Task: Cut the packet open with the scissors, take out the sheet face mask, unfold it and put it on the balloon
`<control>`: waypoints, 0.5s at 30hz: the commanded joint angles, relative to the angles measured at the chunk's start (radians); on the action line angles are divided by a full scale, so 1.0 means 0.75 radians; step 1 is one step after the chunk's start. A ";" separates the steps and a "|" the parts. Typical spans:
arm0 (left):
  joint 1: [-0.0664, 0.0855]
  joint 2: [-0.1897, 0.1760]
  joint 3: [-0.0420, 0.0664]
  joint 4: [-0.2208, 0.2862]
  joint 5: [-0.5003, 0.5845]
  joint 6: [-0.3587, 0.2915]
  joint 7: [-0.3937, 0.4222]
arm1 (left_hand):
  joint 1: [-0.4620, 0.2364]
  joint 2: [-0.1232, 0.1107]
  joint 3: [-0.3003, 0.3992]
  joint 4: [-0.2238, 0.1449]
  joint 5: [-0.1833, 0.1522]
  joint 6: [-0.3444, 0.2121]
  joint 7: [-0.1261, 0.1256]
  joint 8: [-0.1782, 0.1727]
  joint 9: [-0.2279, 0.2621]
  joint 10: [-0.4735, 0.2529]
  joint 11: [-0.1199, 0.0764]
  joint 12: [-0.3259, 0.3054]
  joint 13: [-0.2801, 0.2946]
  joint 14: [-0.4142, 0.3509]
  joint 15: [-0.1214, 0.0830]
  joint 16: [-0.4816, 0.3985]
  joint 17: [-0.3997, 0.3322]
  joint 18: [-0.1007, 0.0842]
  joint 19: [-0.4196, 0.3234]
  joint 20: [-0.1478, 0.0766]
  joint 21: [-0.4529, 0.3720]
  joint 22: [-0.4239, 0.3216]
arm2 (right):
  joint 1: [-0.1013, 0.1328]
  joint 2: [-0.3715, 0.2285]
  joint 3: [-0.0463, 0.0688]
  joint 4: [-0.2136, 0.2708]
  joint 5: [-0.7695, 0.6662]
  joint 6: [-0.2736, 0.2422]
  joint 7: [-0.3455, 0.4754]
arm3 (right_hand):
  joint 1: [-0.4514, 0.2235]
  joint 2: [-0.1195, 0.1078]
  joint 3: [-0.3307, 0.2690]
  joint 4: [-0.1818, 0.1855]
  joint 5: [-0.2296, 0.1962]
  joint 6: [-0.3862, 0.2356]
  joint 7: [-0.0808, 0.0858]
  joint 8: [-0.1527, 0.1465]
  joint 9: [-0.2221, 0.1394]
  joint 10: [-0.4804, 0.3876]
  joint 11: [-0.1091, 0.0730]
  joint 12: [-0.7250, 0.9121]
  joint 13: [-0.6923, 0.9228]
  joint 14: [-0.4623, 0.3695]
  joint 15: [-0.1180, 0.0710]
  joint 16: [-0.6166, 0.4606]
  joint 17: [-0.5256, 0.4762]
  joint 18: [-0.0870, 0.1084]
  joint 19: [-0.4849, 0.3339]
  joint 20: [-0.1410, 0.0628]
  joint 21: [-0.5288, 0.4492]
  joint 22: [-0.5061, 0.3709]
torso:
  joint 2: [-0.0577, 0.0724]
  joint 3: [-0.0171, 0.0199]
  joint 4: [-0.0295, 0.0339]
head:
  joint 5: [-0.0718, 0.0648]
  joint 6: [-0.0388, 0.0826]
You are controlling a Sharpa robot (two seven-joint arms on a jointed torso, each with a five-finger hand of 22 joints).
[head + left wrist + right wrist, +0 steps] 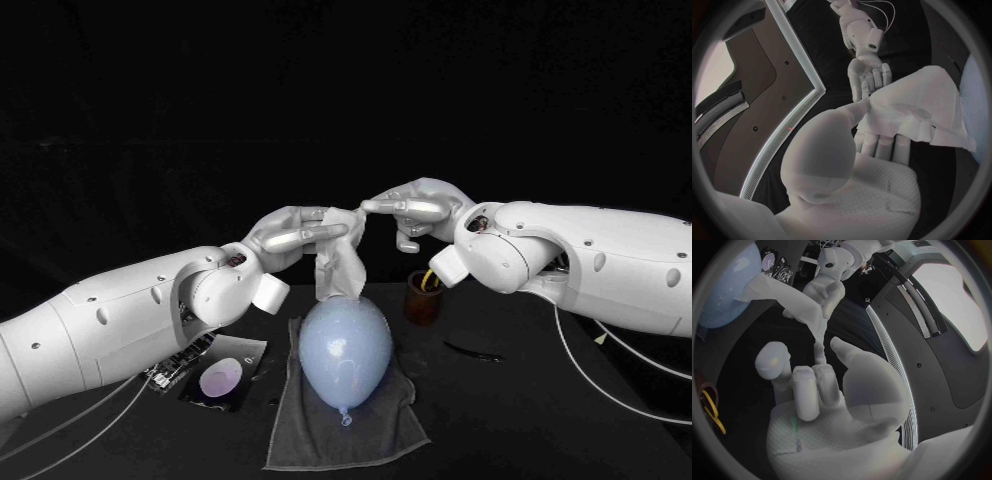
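The pale blue balloon (346,345) lies on a grey towel (346,425) at the table's middle. My left hand (296,238) holds the white sheet mask (342,268) above the balloon's far end, and the mask hangs down to touch it. My right hand (411,212) meets the mask's upper edge from the other side. In the right wrist view its thumb stands apart from the finger (820,354) at a corner of the mask (786,300). The left wrist view has the mask (911,112) draped over my left hand's fingers (879,145), with the right hand (869,75) beyond.
The opened packet (224,378) lies flat on the table left of the towel. A brown cup (423,298) holding the yellow-handled scissors (711,412) stands right of the balloon. A small dark scrap (473,351) lies nearer the front right.
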 commanded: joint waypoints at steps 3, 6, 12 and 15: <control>0.003 0.000 0.002 0.004 0.003 0.000 0.017 | -0.018 0.006 0.006 -0.023 0.004 -0.048 -0.008 -0.026 -0.012 0.014 -0.005 -0.008 -0.002 0.009 -0.002 -0.009 -0.002 -0.012 -0.019 0.000 0.024 0.018 | 0.000 -0.004 0.000 -0.001 0.007 0.010 0.008 | -0.006 -0.004 -0.017 0.006 -0.006 -0.007 0.001 -0.011 -0.003 0.071 0.007 -0.009 0.265 0.119 0.014 -0.005 0.273 0.025 -0.004 0.012 -0.008 0.071 | 0.000 -0.0001 0.0002 | -0.001 0.001; 0.003 -0.001 0.002 0.005 0.003 0.000 0.017 | -0.023 0.008 0.008 -0.029 0.004 -0.070 -0.013 -0.036 -0.018 0.016 -0.005 -0.009 -0.003 0.010 -0.002 -0.009 -0.003 -0.013 -0.029 0.001 0.037 0.028 | 0.000 -0.005 0.000 -0.004 0.006 0.011 0.006 | -0.006 -0.005 -0.023 0.010 -0.006 -0.006 0.002 -0.014 -0.004 0.071 0.008 -0.009 0.265 0.118 0.015 -0.006 0.271 0.025 -0.004 0.013 -0.009 0.071 | 0.000 0.0000 0.0006 | -0.003 0.002; 0.003 -0.002 0.002 0.006 0.004 0.003 0.018 | -0.027 0.010 0.010 -0.038 0.004 -0.092 -0.018 -0.046 -0.024 0.019 -0.006 -0.011 -0.004 0.011 -0.003 -0.009 -0.003 -0.013 -0.040 0.001 0.053 0.041 | -0.002 -0.002 -0.002 -0.013 0.006 0.015 0.002 | -0.007 -0.008 -0.034 0.018 -0.006 -0.006 0.003 -0.020 -0.007 0.070 0.009 -0.010 0.264 0.118 0.016 -0.006 0.270 0.026 -0.005 0.016 -0.012 0.070 | 0.000 0.0001 0.0008 | -0.002 0.001; 0.003 -0.002 0.002 0.007 0.004 0.006 0.018 | -0.029 0.010 0.011 -0.043 0.004 -0.101 -0.021 -0.051 -0.026 0.021 -0.006 -0.011 -0.005 0.012 -0.003 -0.009 -0.003 -0.013 -0.046 0.001 0.061 0.047 | -0.003 0.001 -0.003 -0.018 0.006 0.020 -0.003 | -0.008 -0.009 -0.043 0.024 -0.006 -0.007 0.005 -0.025 -0.009 0.069 0.010 -0.013 0.262 0.117 0.017 -0.007 0.268 0.027 -0.006 0.017 -0.016 0.069 | 0.000 -0.0002 0.0008 | -0.001 0.001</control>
